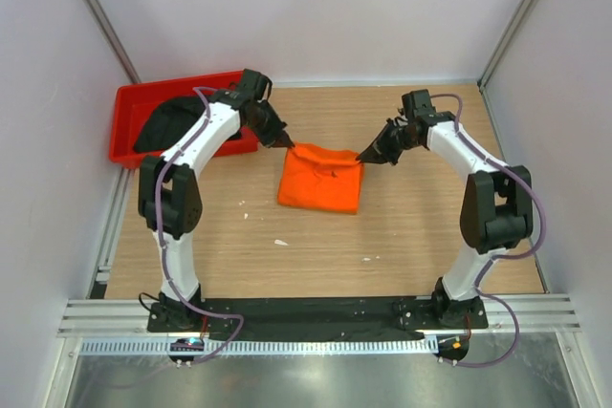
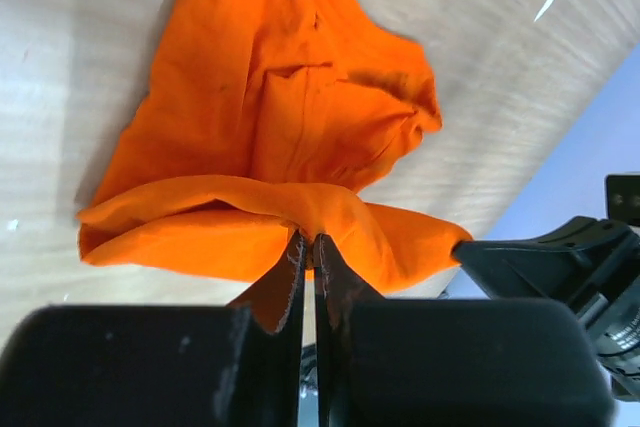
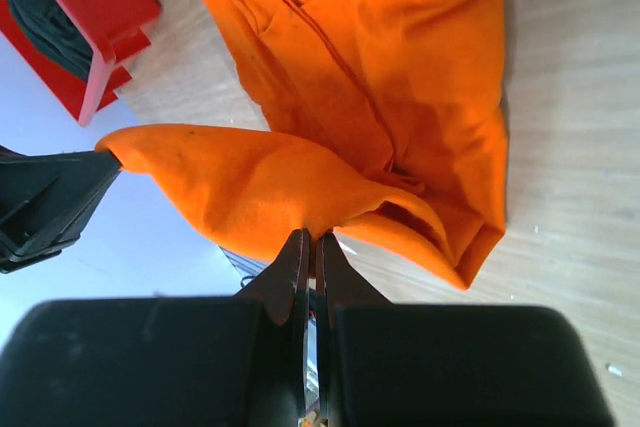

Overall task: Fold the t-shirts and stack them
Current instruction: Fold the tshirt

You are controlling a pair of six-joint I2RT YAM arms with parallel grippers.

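The orange t-shirt point(image 1: 320, 179) lies partly folded in the middle of the wooden table. My left gripper point(image 1: 287, 144) is shut on its far left corner, and cloth bunches at the pinched jaws of the left gripper point(image 2: 310, 242) in the left wrist view, above the spread orange t-shirt point(image 2: 290, 97). On the far right corner my right gripper point(image 1: 361, 157) is shut too; the right wrist view has the right gripper point(image 3: 310, 239) pinching a raised edge of the orange t-shirt point(image 3: 380, 77). Both held corners sit well above the table. The black t-shirt point(image 1: 164, 124) lies in the red bin.
A red plastic bin point(image 1: 134, 102) stands at the table's back left, next to my left arm; the same red bin point(image 3: 85, 7) shows in the right wrist view. White walls and metal frame posts close in the table on three sides.
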